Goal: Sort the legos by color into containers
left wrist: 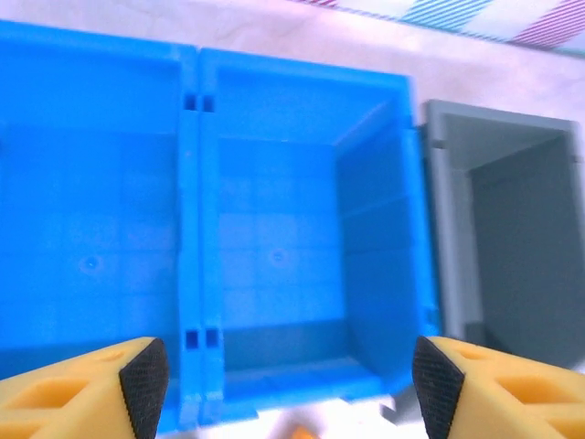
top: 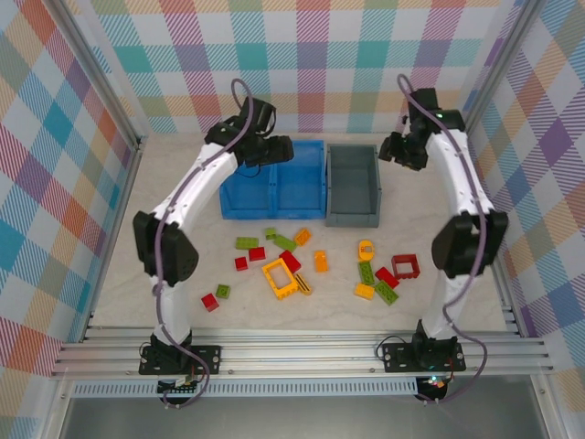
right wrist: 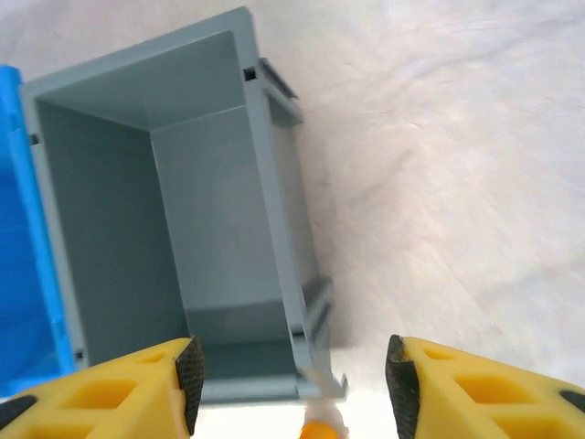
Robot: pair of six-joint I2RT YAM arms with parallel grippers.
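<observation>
Both claws hung open by empty bins while the legos lay unsorted.

Top view: the left claw stood over the blue bin and the right claw by the outer side of the grey bin beside it. The legos lay scattered on the tabletop before the blue bin, with bare room around. Left wrist: jaws wide and empty, centred over the bin's right compartment, likely a drop spot. Right wrist: jaws wide and empty, astride the grey bin's outer wall.
</observation>
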